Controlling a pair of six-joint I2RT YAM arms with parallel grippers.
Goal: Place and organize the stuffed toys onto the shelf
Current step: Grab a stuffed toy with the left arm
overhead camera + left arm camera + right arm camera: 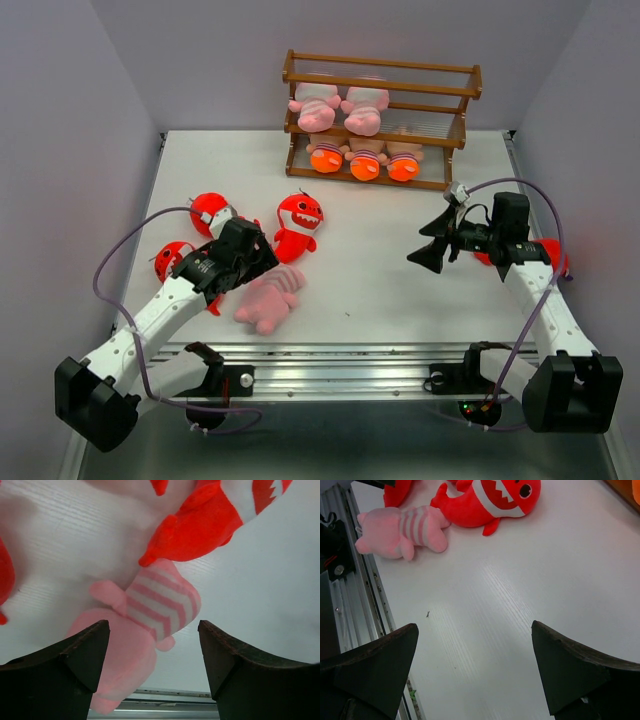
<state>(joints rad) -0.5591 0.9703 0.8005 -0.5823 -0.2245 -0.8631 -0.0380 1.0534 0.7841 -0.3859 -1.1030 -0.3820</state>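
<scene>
Two pink striped toys (316, 103) sit side by side on the middle tier of the shelf (430, 88), which stands at the far edge of the surface (380, 290). Three orange-footed dolls (365, 160) fill the bottom tier in a row; the top tier holds none.

A third pink toy (268, 300) lies on the surface near the front edge, with a red shark (300, 220) just beyond it. Two more sharks (208, 210) lie beside the left arm, and a fourth shark (552, 255) shows only in part behind the right arm.

The left hand (154, 630) hangs low over the third pink toy, its fingers (80, 650) apart, with the toy's striped body below and beyond their tips. The red shark's tail fin touches the toy's far end.

The right hand (432, 243) hovers over bare surface, well apart from every toy, its fingers (570, 665) spread wide and holding nothing.
</scene>
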